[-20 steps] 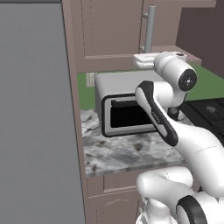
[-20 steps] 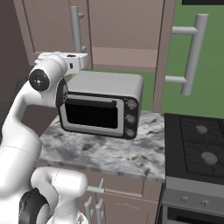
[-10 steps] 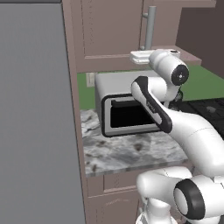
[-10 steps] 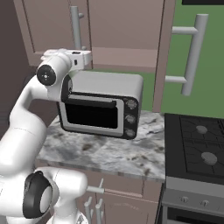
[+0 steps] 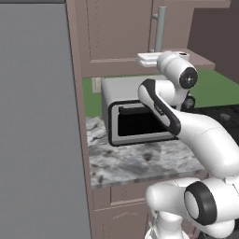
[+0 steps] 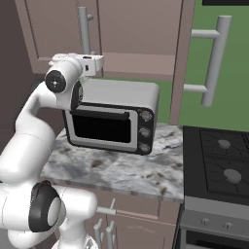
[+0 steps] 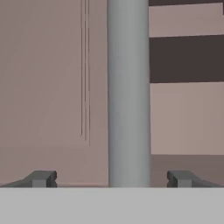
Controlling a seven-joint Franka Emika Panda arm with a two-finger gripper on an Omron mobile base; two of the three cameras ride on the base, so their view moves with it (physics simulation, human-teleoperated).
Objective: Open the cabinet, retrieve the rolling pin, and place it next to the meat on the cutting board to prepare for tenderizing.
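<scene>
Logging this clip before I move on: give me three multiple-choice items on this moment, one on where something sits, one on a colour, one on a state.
1. Where does the toaster oven sit?
A. on the marble counter under the wall cabinet
B. on the stove
C. on the floor

2. What colour is the cabinet handle in front of the gripper?
A. red
B. grey
C. black

3. How does the gripper stand?
A. shut on the handle
B. shut on nothing
C. open, a finger on each side of the handle

Answers:
1 A, both base views show it on the veined counter beside the stove.
2 B, the hand view shows a plain grey bar.
3 C, in the hand view the fingertips stand wide apart, the bar between them.
</scene>
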